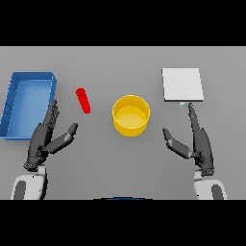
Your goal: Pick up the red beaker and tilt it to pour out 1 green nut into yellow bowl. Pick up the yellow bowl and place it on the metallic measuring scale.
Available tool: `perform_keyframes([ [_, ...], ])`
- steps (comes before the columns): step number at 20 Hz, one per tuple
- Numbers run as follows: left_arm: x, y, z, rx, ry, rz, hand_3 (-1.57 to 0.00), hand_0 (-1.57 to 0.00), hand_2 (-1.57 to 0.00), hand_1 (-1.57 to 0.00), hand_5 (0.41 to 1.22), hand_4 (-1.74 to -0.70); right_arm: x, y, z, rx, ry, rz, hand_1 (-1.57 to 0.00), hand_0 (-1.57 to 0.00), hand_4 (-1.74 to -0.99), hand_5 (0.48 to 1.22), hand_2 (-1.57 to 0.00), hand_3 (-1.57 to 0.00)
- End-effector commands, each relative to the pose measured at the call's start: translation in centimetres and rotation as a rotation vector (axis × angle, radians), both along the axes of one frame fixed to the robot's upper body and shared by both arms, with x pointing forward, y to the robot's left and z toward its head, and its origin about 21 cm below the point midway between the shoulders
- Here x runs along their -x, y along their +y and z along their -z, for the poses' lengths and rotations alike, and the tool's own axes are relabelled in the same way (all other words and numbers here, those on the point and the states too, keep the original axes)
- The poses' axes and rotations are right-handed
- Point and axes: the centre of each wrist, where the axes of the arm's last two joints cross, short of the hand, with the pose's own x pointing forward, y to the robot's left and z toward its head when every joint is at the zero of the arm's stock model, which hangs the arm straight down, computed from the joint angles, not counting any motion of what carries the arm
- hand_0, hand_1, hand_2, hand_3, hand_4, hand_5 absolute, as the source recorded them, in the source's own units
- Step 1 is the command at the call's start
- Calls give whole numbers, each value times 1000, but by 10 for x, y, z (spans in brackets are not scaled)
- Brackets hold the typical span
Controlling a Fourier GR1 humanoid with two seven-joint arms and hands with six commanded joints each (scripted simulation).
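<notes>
The red beaker point(83, 100) is standing upright on the grey surface point(120, 62), left of centre. No green nut is showing anywhere around it. The yellow bowl point(130, 115) is sitting upright near the middle of the surface, well apart from the beaker, and nothing is showing inside it. The metallic measuring scale point(182, 84) is resting as a pale flat square toward the far right corner, with a tiny mark at its near edge that is too small to read. No writing or brand is showing on any of the things.

The left robot hand point(48, 134) is hovering near the left edge, fingers stretched out straight and thumb spread wide, holding nothing, its thumb tip pointing toward the beaker but staying clear of it. A blue bin point(14, 101) is sitting just beside that hand along the left edge. The right robot hand point(194, 141) is hovering on the right side, fingers straight, thumb apart, fingertips reaching just below the scale's near edge, gripping nothing.
</notes>
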Motion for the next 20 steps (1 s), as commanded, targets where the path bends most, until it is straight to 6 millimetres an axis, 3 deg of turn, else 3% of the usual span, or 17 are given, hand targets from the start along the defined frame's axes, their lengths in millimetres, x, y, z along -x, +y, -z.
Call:
perform_keyframes([
  [1, 2, 2, -2, -5, -12, 5, 1, 1, 1, 1, 602, -1164, 2, 1, 0, -11, -10, -11, 1, 1, -1173, 593, 1, 1],
  [5, -6, -9, 5, -29, 20, 23, 1, 1, 1, 1, 604, -1163, 4, 2, -5, -48, -21, -30, 1, 1, -1212, 607, 1, 1],
  [13, -59, -22, 32, -78, 38, 37, 1, 1, 1, 1, 641, -1240, 1, 3, -5, -62, -21, -49, 1, 1, -1273, 632, 1, 1],
  [20, -95, -29, 36, -84, 32, 53, 1, 1, 1, 1, 682, -1280, 2, 3, -6, -58, -27, -47, 1, 1, -1266, 635, 1, 1],
])
